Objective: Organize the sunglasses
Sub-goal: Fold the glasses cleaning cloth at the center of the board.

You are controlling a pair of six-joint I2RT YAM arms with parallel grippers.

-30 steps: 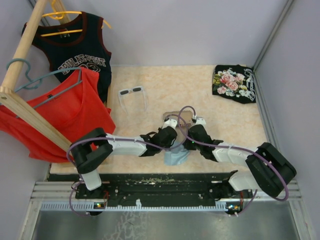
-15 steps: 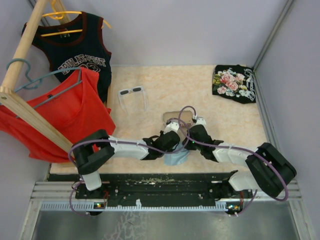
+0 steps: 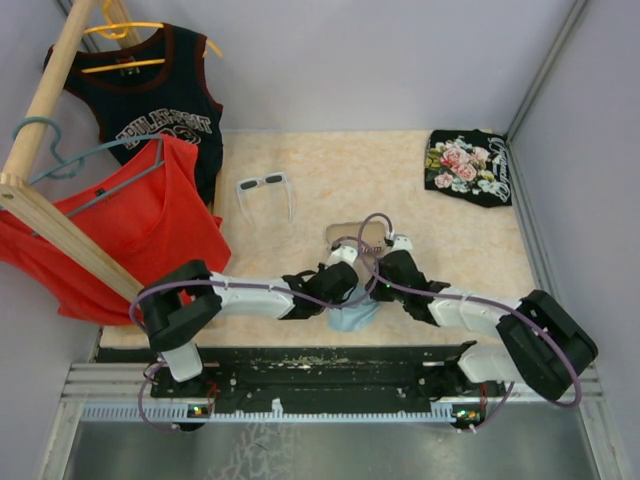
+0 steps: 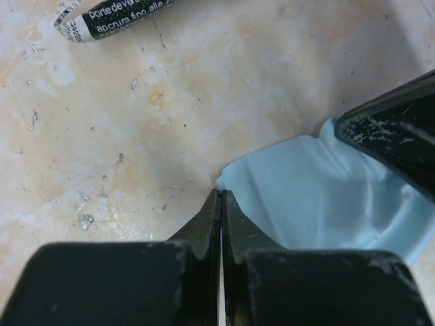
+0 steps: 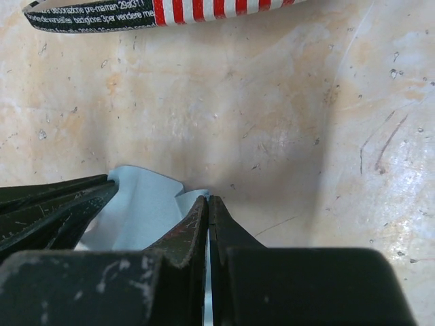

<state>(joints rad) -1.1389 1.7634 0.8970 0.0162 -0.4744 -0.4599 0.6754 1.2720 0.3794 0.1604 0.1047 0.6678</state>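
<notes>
Frankly, left gripper (image 4: 221, 197) and right gripper (image 5: 207, 201) look fully closed at the edge of the cloth (image 4: 306, 197); whether either pinches it, I can't tell.

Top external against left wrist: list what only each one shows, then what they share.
Only top external: the sunglasses lying far from both arms, the hanging shirts, a floral item and the whole arms.
Only left wrist: a printed label strip, and a close view of the left gripper shut on the cloth at its corner.
Both: the cloth, the table, the left gripper and the right gripper, of which the wrist view catches only one finger.
</notes>
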